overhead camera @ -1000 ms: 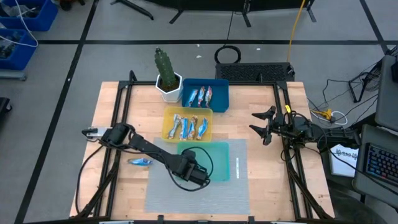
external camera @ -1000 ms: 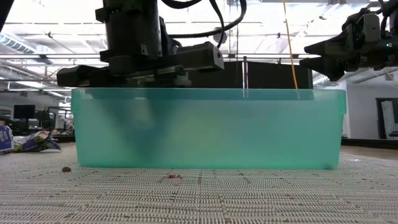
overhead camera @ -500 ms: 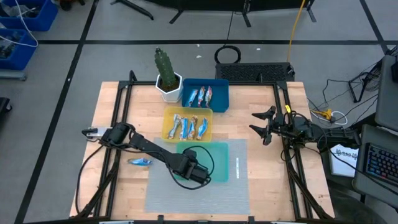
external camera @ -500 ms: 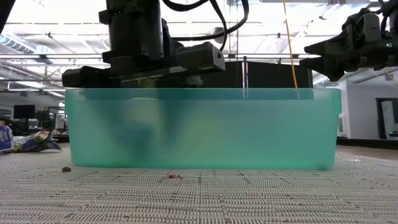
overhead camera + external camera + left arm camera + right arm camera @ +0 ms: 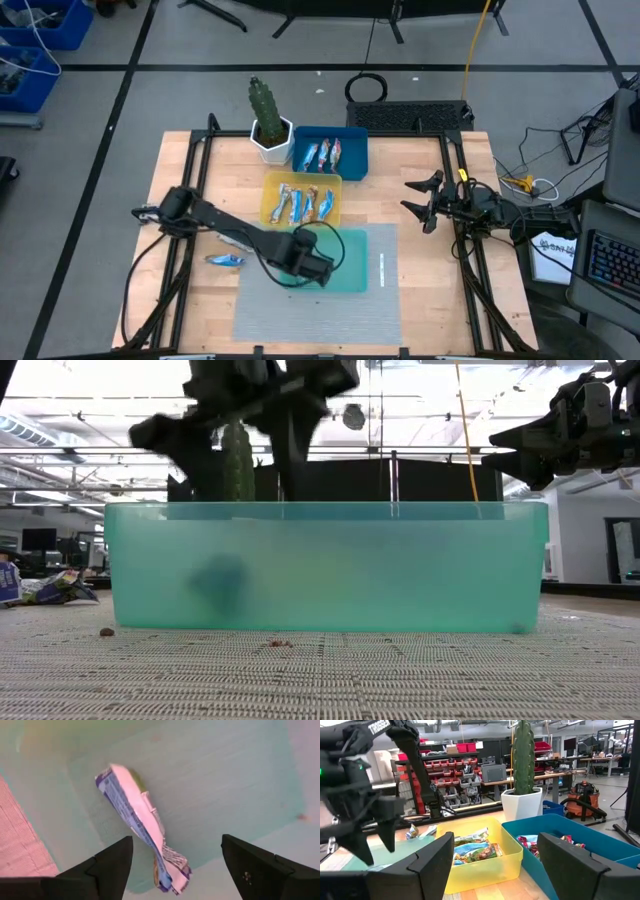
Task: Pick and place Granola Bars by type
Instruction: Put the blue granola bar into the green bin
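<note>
Hovering above the teal tray, the left gripper has its fingers spread wide, holding nothing; a granola bar lies loose on the tray floor beneath. Another bar rests on the desk. The right gripper waits open, well apart.

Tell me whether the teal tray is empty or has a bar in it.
Not empty. The left wrist view shows one granola bar lying on the teal tray's floor, below the open left tool, which touches nothing.
</note>
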